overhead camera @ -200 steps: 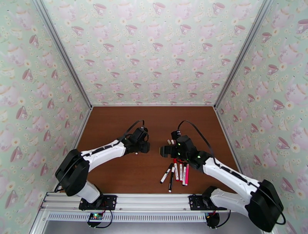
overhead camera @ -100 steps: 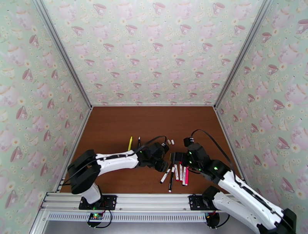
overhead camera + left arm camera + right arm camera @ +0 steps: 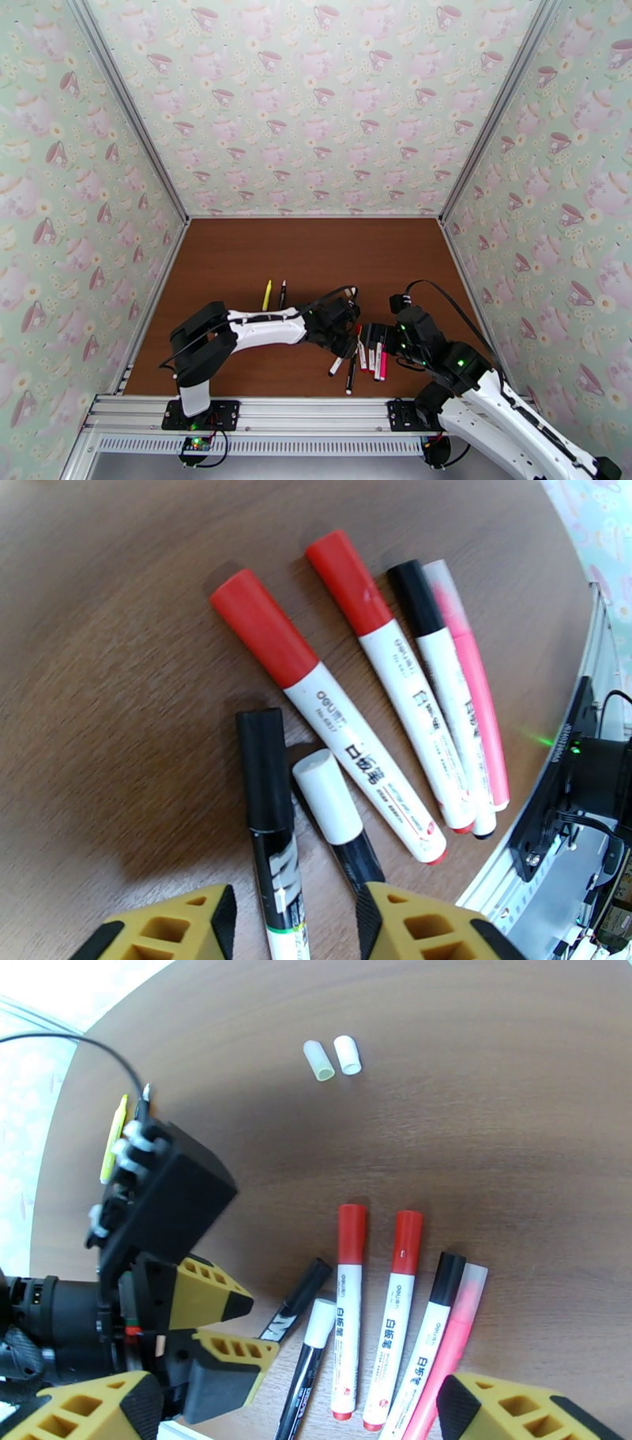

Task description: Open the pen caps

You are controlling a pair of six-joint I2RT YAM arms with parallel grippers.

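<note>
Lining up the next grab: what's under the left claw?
Under the left claw, between its parted fingers, lie two pens side by side: a black-capped marker and a white-capped black pen. Their back ends pass out of sight beneath it.

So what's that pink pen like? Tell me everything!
The pink pen is a slim, plastic-looking highlighter with a bright pink barrel and a frosted, see-through cap, still on. It lies flat on the brown table, outermost in the row, right up against the black-capped white marker.

White arms (image 3: 265,328), blk joints (image 3: 207,338), cables (image 3: 430,286) – yellow fingers (image 3: 411,926)
</note>
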